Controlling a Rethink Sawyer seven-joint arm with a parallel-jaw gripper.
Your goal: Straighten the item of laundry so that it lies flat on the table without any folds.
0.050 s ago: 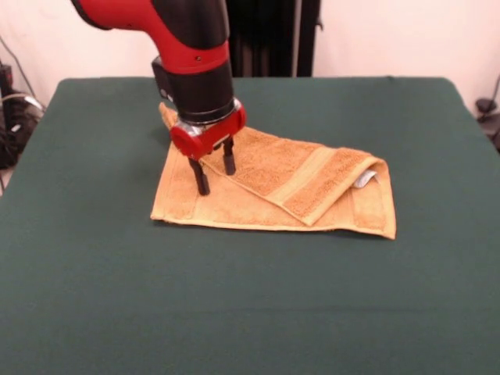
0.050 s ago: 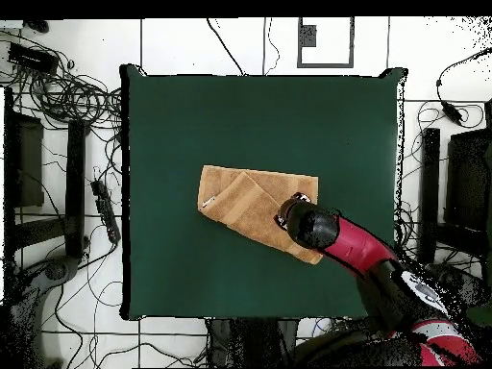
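Observation:
The orange-tan towel, the item of laundry (image 1: 312, 183) (image 2: 245, 200), lies near the middle of the dark green table (image 1: 250, 312) (image 2: 192, 125). One part is folded diagonally over the layer beneath, and a white tag (image 1: 365, 179) peeks out at the fold's right end in the front view. My gripper (image 1: 215, 172) (image 2: 287, 212) points down over the towel's left part in the front view. It is open, with its two black fingers (image 1: 201, 178) straddling the edge of the folded flap and their tips at the cloth. The arm hides part of the towel's corner in the overhead view.
Green cloth lies bare on all sides of the towel. Cables (image 2: 67, 96) and dark equipment (image 2: 456, 183) sit on the floor around the table. A black stand (image 1: 269, 39) rises behind the table's far edge.

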